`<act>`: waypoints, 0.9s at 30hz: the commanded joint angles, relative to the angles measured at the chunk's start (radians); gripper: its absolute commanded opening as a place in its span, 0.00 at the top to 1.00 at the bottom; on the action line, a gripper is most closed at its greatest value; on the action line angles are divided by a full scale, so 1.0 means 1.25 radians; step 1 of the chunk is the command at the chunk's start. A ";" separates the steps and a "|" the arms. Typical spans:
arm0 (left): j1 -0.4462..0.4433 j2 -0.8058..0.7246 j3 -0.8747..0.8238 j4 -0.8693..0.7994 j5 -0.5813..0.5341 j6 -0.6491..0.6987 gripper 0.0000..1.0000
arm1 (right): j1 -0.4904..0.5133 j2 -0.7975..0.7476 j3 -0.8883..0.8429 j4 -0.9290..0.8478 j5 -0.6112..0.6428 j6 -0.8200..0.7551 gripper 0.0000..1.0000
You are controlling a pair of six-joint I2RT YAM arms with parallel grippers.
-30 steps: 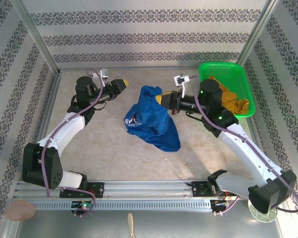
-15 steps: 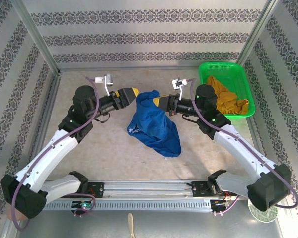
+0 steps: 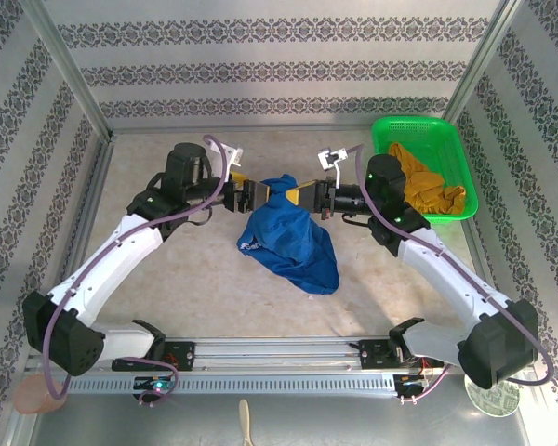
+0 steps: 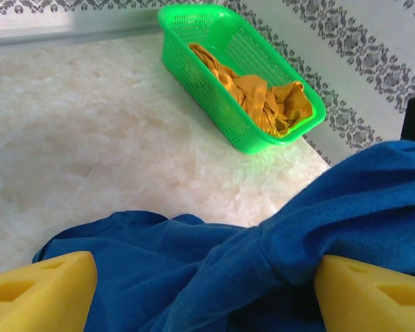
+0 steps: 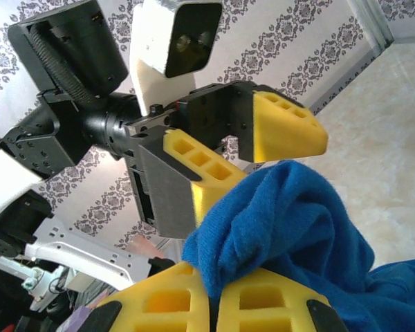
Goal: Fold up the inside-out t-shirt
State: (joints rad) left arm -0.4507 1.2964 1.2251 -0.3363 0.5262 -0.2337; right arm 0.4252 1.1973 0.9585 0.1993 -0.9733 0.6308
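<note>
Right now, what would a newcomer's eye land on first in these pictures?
The blue t-shirt, bunched mid-table, its top pinched up by the shut right pincer. The left pincer gapes open at that same raised fold. At the far right corner, a green basket holds a mustard garment.

My jaws are clamped shut on a bunched ridge of the blue t-shirt (image 5: 290,228), while the left jaws stand wide apart just beyond mine, one yellow finger (image 5: 287,128) on each side of that ridge, above the pale surface (image 5: 394,138).
</note>
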 commanded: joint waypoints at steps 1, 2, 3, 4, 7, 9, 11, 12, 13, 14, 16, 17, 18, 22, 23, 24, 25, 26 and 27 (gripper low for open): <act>-0.001 0.027 0.039 -0.016 0.052 0.060 0.18 | 0.003 0.002 0.031 0.042 -0.047 0.001 1.00; -0.001 0.036 0.045 -0.012 0.070 0.064 0.18 | 0.002 0.003 0.033 0.042 -0.049 0.000 1.00; -0.001 0.044 0.051 -0.007 0.093 0.066 0.18 | 0.002 0.004 0.035 0.042 -0.051 -0.001 1.00; -0.003 0.057 0.058 -0.001 0.123 0.066 0.18 | 0.000 0.007 0.037 0.042 -0.053 -0.001 1.00; -0.004 0.093 0.074 0.044 0.233 0.047 0.23 | -0.010 0.021 0.042 0.043 -0.070 -0.001 1.00; -0.004 0.111 0.076 0.104 0.312 0.001 0.51 | -0.026 0.031 0.040 0.049 -0.083 0.000 1.00; -0.001 0.116 0.076 0.144 0.348 -0.037 0.92 | -0.045 0.037 0.029 0.062 -0.091 0.008 1.00; 0.004 0.110 0.067 0.167 0.349 -0.056 1.00 | -0.056 0.039 0.023 0.065 -0.093 0.008 1.00; 0.009 0.099 0.056 0.193 0.353 -0.076 1.00 | -0.067 0.040 0.018 0.065 -0.094 0.006 1.00; 0.018 0.086 0.036 0.240 0.359 -0.118 1.00 | -0.078 0.041 0.009 0.067 -0.093 0.005 1.00; 0.045 0.054 -0.010 0.351 0.366 -0.212 1.00 | -0.100 0.048 -0.009 0.065 -0.078 0.001 1.00; 0.058 0.036 -0.038 0.423 0.365 -0.272 1.00 | -0.112 0.052 -0.019 0.059 -0.057 -0.004 0.90; 0.070 0.022 -0.066 0.493 0.361 -0.338 1.00 | -0.124 0.057 -0.028 0.040 -0.008 -0.011 0.57; 0.085 -0.007 -0.137 0.680 0.333 -0.509 1.00 | -0.140 -0.012 -0.078 -0.009 0.201 0.054 0.35; 0.086 -0.011 -0.152 0.711 0.325 -0.535 1.00 | -0.127 -0.053 -0.087 -0.030 0.262 0.072 0.34; 0.085 -0.016 -0.167 0.733 0.316 -0.549 1.00 | -0.104 -0.094 -0.089 -0.073 0.322 0.079 0.34; 0.086 -0.022 -0.177 0.736 0.303 -0.554 1.00 | -0.079 -0.129 -0.089 -0.104 0.368 0.084 0.34; 0.086 -0.028 -0.189 0.742 0.288 -0.557 1.00 | -0.044 -0.164 -0.088 -0.139 0.423 0.090 0.32; 0.085 -0.033 -0.201 0.749 0.278 -0.562 1.00 | -0.003 -0.191 -0.087 -0.164 0.475 0.098 0.32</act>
State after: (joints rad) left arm -0.3450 1.2884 1.0012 0.4175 0.9089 -0.8200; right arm 0.3344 1.0756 0.8391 0.0685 -0.6147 0.7097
